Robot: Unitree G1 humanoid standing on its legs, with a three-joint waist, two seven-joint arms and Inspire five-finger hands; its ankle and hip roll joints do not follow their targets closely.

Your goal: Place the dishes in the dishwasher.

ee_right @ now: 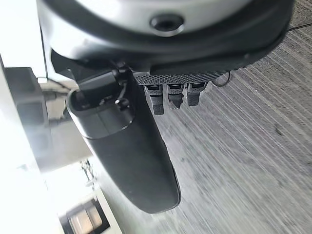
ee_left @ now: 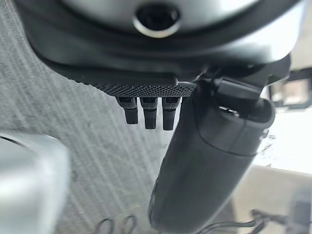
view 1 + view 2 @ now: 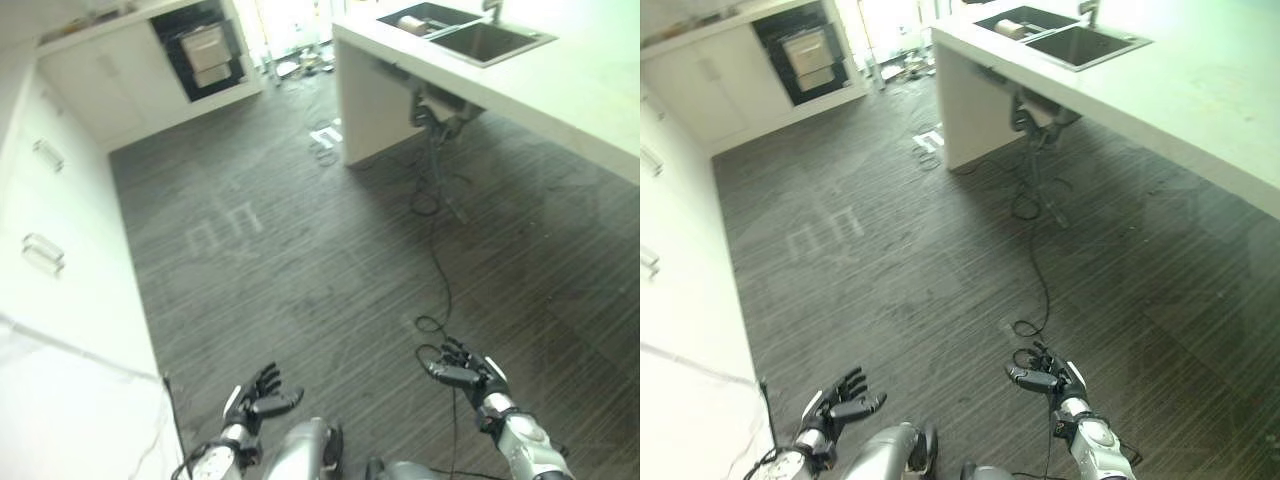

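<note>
Both hands hang low over the dark plank floor with nothing in them. My left hand (image 3: 255,400) is open, its fingers spread and relaxed, and the left wrist view shows its thumb (image 2: 209,165) sticking out over bare floor. My right hand (image 3: 468,372) is open too, thumb (image 1: 131,156) extended. Far off at the back, a dark open appliance with pale racks, seemingly the dishwasher (image 3: 205,50), sits in the white cabinet run. A round tan dish (image 3: 412,24) lies in the left basin of the sink (image 3: 485,42) on the island counter.
White cabinets with handles (image 3: 42,252) run along the left side. The white island counter (image 3: 560,100) stands at the upper right, with cables (image 3: 432,200) trailing on the floor beneath it. Small clutter (image 3: 300,65) lies on the floor by the far wall.
</note>
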